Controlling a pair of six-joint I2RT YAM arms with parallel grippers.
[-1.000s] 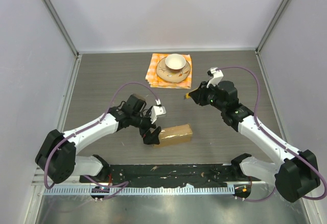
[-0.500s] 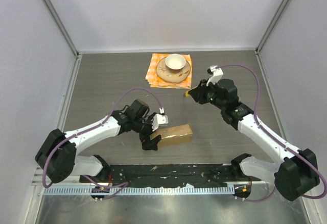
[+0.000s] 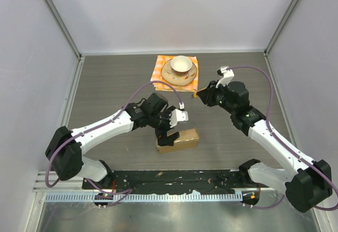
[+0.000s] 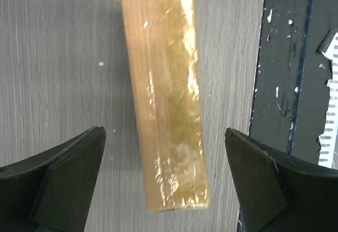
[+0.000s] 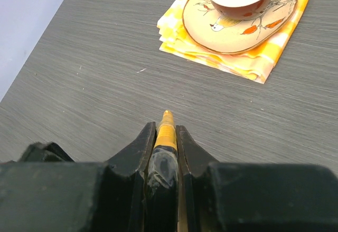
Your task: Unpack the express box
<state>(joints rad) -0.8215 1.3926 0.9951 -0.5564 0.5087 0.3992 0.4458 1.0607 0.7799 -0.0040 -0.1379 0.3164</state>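
Observation:
The express box (image 3: 180,139) is a small brown cardboard box, shiny with tape, lying flat on the table near the front. In the left wrist view the box (image 4: 166,94) runs lengthwise between my fingers. My left gripper (image 3: 169,131) is open just above the box's left end, its black fingers (image 4: 68,174) standing well clear on either side of it (image 4: 162,137). My right gripper (image 3: 200,95) hovers off to the right of the box. In the right wrist view it (image 5: 166,131) is shut on a thin yellow-tipped tool (image 5: 167,121) that points toward the saucer.
A white cup on a decorated saucer (image 3: 179,71) sits on an orange checkered cloth (image 3: 158,76) at the back middle, seen also in the right wrist view (image 5: 232,57). A black strip (image 3: 179,176) runs along the table's near edge, close to the box (image 4: 280,84).
My left gripper has swung from the box's left side to over the box's left end, jaws straddling it. My right gripper has drifted slightly up, still holding the tool.

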